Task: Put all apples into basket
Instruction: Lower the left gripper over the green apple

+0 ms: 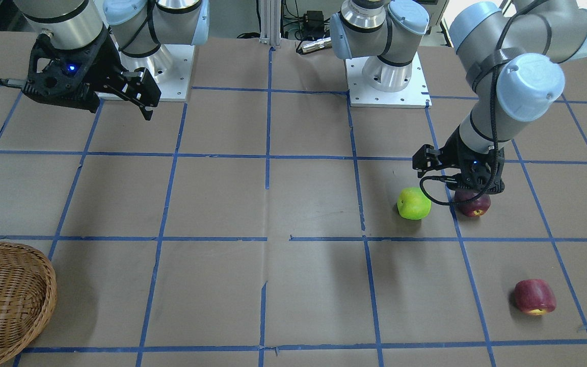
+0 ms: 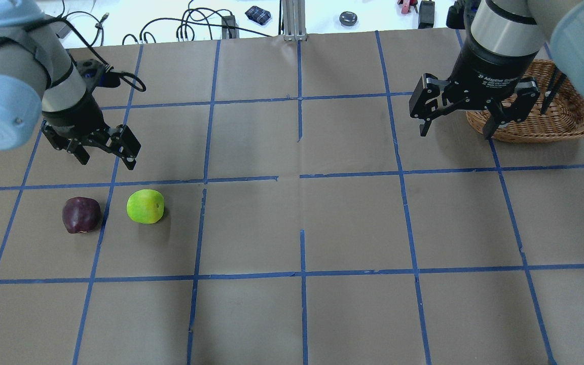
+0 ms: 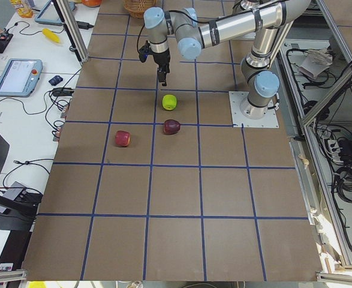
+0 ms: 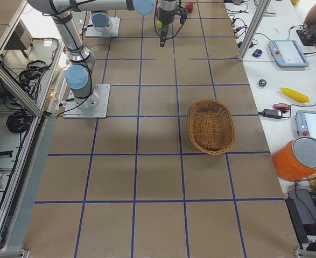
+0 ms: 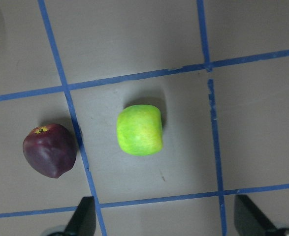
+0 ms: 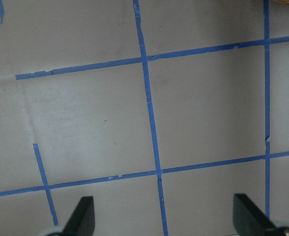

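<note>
The round lime-green apple is a bright yellow-green all over. The round dark maroon apple is deep purplish red with a small yellow spot at its stem. The blocky lighter red apple is streaked crimson, with a yellow patch low on its side. The oval woven wicker basket is light brown with a ribbed weave. The brown paper-covered table carries a grid of blue tape lines. The left gripper and the right gripper are black.
</note>
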Tool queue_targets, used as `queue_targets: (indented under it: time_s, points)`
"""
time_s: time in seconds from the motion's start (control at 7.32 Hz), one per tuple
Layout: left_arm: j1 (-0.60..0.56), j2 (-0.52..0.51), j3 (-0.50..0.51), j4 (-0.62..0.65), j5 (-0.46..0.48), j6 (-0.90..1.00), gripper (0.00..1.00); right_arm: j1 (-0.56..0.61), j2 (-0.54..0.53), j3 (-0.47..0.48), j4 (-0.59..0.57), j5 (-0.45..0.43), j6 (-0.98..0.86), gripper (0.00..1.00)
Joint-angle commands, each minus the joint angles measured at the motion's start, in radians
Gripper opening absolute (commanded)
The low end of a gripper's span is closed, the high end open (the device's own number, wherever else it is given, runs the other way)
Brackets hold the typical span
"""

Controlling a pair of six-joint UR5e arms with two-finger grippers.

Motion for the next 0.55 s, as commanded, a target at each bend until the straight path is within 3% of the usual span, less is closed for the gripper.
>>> queue_targets:
  time_s: [0.0, 0.41]
  points:
    - [0.015, -0.041, -0.182, 0.246, -0.038, 0.01, 1.0, 0.002, 0.0, 0.003, 0.0, -0.001, 0.002, 1.0]
    - [0.015, -0.114, -0.207, 0.325, -0.035, 0.03, 1.0, 0.002, 0.001, 0.004, 0.002, -0.003, 0.002, 1.0]
